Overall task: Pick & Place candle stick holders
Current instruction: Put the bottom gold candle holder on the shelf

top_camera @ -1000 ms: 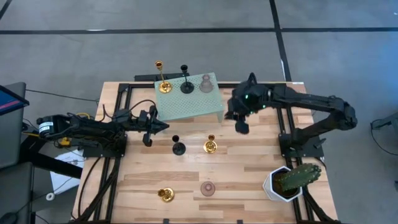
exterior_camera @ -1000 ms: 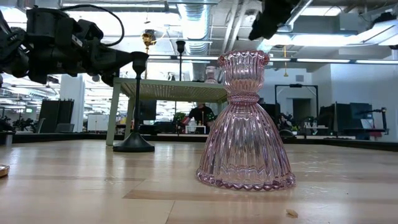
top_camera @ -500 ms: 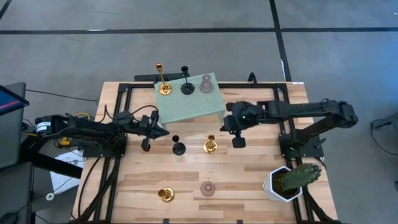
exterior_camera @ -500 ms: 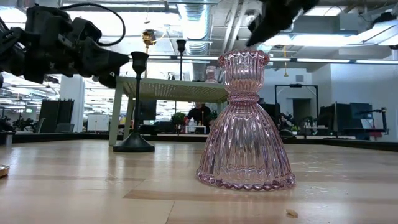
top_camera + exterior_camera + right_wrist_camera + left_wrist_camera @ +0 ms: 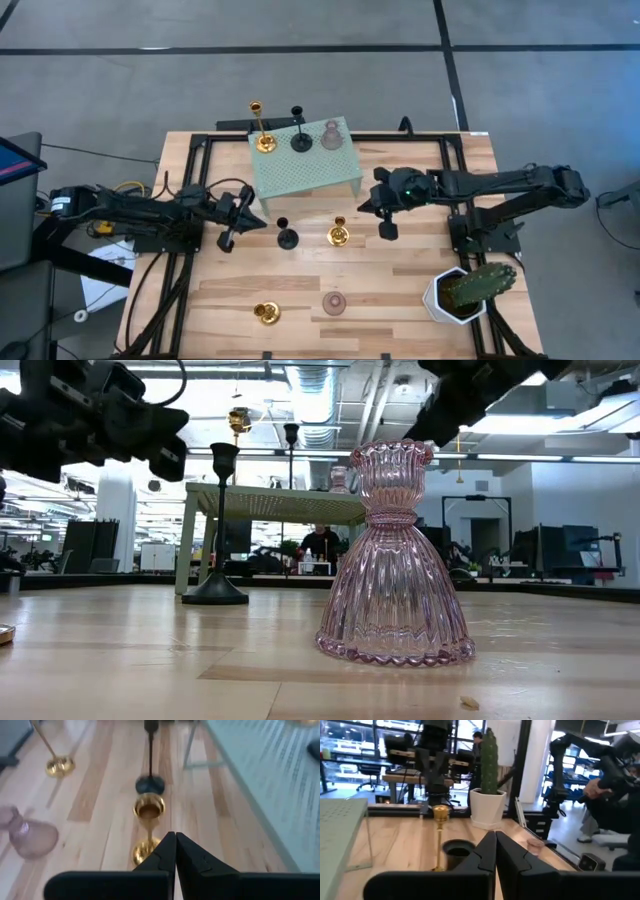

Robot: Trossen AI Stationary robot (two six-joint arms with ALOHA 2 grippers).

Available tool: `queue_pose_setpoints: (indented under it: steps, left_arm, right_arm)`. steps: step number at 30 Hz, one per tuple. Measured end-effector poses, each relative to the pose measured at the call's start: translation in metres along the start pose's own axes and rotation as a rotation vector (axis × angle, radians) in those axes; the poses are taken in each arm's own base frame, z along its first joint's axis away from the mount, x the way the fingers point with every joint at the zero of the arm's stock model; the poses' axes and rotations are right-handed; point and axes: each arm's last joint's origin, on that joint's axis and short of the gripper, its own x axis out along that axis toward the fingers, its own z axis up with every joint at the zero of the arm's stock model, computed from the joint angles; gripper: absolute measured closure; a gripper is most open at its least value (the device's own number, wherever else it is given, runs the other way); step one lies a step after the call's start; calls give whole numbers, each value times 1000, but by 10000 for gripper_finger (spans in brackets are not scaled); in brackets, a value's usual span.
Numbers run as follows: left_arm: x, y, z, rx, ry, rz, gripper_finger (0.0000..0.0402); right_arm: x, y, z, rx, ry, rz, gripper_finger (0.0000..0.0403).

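Observation:
A green perforated stand (image 5: 305, 168) at the far middle bears a tall gold holder (image 5: 263, 140), a black one (image 5: 300, 138) and a pink glass one (image 5: 331, 134). On the table stand a black holder (image 5: 287, 237), a gold holder (image 5: 338, 235), a second tall gold holder (image 5: 265, 313) and a pink glass holder (image 5: 334, 303), each on its round base. My left gripper (image 5: 224, 243) is shut and empty, left of the black holder (image 5: 457, 851). My right gripper (image 5: 385, 231) is shut and empty, right of the gold holder (image 5: 148, 811).
A cactus in a white pot (image 5: 468, 290) stands at the near right corner. Black frame rails (image 5: 190, 165) run along the table's left, right and far sides. In the low view the pink glass holder (image 5: 393, 560) stands close in front.
My right gripper has gone from beside the green stand toward the table's near edge and lower, ending right of the gold holder, its arm stretched out flatter. My left gripper has shifted slightly toward the near and left edges. The left stays shut; the right, slightly open before, has closed. No holder has moved.

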Motion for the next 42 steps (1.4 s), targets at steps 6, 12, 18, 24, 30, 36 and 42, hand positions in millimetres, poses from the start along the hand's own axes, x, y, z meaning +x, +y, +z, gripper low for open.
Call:
queue_pose_setpoints:
  steps: [6,12,18,24,30,36,42]
  left_arm:
    - [3,-9,-6,23,49,66,399]
    - [6,-27,-10,-53,84,34,399]
    - [7,-53,-14,-82,130,67,399]
    - [1,-81,-13,-106,149,81,399]
    - [-6,-99,-11,-106,156,36,397]
    - [-8,-103,-11,-111,155,-1,388]
    - [-8,-103,-11,-52,153,-5,391]
  right_arm:
    - [1,2,-17,52,-83,-4,403]
    - [8,7,-35,112,-93,9,403]
    - [12,13,-42,109,-139,12,403]
    - [12,16,-38,103,-187,21,403]
    - [11,15,-35,96,-226,19,403]
    - [11,15,-35,95,-228,19,403]
    - [11,15,-34,95,-230,19,403]
